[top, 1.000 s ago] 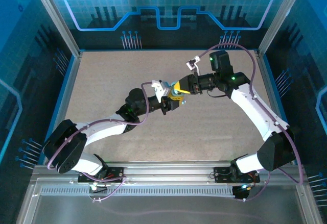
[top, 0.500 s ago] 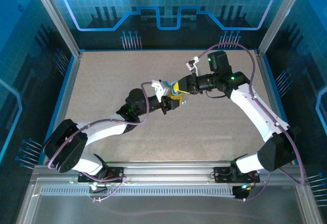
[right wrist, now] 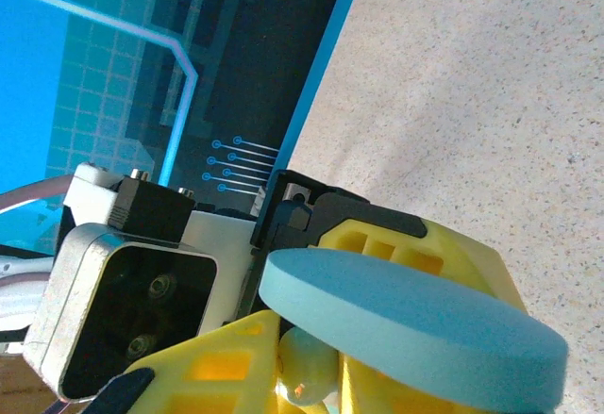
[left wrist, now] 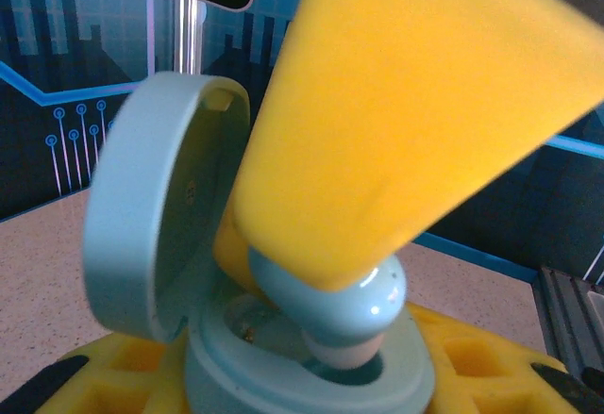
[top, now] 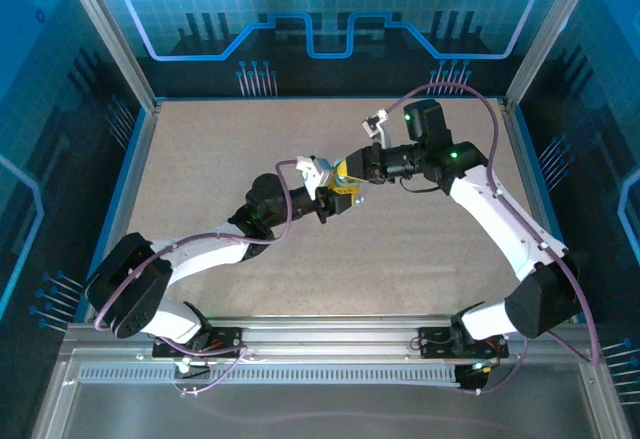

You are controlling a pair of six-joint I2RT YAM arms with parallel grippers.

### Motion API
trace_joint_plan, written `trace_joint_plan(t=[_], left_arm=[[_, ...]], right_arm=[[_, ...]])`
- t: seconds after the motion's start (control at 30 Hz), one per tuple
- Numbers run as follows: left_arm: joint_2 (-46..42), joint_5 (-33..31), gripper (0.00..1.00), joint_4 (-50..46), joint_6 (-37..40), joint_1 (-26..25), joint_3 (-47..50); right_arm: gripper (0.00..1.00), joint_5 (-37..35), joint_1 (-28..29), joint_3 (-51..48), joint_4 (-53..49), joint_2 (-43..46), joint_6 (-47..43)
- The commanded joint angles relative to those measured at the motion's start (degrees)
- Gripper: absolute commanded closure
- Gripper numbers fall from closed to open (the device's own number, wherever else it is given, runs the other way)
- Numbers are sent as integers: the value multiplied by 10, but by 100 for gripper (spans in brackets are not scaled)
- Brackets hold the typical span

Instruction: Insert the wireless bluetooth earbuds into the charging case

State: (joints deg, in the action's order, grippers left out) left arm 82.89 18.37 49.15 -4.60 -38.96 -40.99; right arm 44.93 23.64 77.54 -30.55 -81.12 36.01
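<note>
step: seating teal earbud [left wrist: 351,308] tip-first in charging case [left wrist: 311,381] | right tool [top: 350,172]: partly open, pinching earbud | left tool [top: 333,199]: clamping case over mid worktop [top: 250,139], lid [left wrist: 160,207] swung left | advice: be pushing straight into socket, bracing case, clearing lid

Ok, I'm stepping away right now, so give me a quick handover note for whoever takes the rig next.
Left gripper: shut on the teal charging case, lid open.
Right gripper: holding a teal earbud, its tip in one socket of the case.
Done: case open, this bud aligned and partly in.
Left: press it home, release, fill the other socket, which looks empty, then probably close the lid.
</note>
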Motion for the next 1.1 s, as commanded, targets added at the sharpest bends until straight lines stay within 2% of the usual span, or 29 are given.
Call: trace_joint_plan(t=[0.0, 0.3, 0.63, 1.07], left_arm=[[-1, 1, 70, 52, -4, -11, -12], [-3, -12, 70, 69, -5, -12, -9], [-5, -14, 70, 67, -2, -11, -8], [-15, -21, 70, 52, 13, -11, 0]], right_arm=[[77, -29, 13, 16, -21, 6, -18], [74, -66, 25, 41, -92, -8, -60], [70, -98, 29, 55, -119, -12, -67], [55, -109, 28, 78, -128, 12, -65]])
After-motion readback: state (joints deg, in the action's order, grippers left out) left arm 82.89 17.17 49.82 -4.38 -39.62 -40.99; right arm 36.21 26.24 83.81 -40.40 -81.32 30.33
